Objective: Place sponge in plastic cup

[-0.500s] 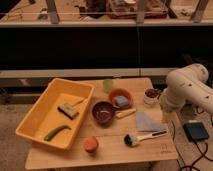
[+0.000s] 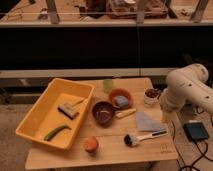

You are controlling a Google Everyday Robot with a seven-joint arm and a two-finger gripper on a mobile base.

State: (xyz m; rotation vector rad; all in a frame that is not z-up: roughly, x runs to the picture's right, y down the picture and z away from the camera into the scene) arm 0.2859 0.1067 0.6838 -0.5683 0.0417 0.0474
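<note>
The blue-grey sponge (image 2: 121, 102) lies inside an orange bowl (image 2: 114, 94) in the middle of the wooden table (image 2: 100, 157). The pale yellow-green plastic cup (image 2: 108, 85) stands upright just behind and left of that bowl, near the table's far edge. My white arm (image 2: 186, 87) reaches in from the right. Its gripper (image 2: 165, 116) hangs at the table's right edge beside the grey-blue cloth (image 2: 146, 121), well to the right of the sponge and the cup. Nothing is seen in it.
A yellow tub (image 2: 37, 117) at the left holds a tan scrub brush (image 2: 67, 109) and a green item (image 2: 56, 132). A dark red bowl (image 2: 103, 111), a white cup with dark contents (image 2: 150, 95), a white-handled brush (image 2: 140, 137) and an orange cup (image 2: 90, 145) are on the table. A dark box (image 2: 195, 131) lies on the floor at the right.
</note>
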